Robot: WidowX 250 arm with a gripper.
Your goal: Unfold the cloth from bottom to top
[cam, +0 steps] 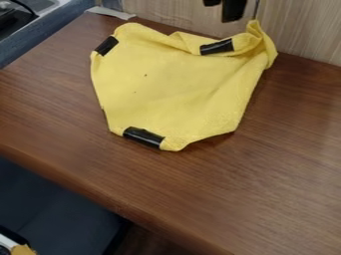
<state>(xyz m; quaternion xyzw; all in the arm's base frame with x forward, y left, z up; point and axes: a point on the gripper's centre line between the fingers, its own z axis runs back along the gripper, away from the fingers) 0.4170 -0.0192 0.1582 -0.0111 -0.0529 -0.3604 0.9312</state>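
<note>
The yellow cloth (170, 94) lies in the upper middle of the brown wood-grain table (266, 184), its outline uneven, the upper right bunched into folds that rise to a small peak. Strips of black tape mark its upper left, upper right and bottom edges (two tiny dark specks dot the middle, too). The black gripper (232, 9) hangs at the top edge, near that peak; how far open it is, or whether it holds anything, cannot be told. Behind the table stands a pale wood-grain panel (299, 30).
</note>
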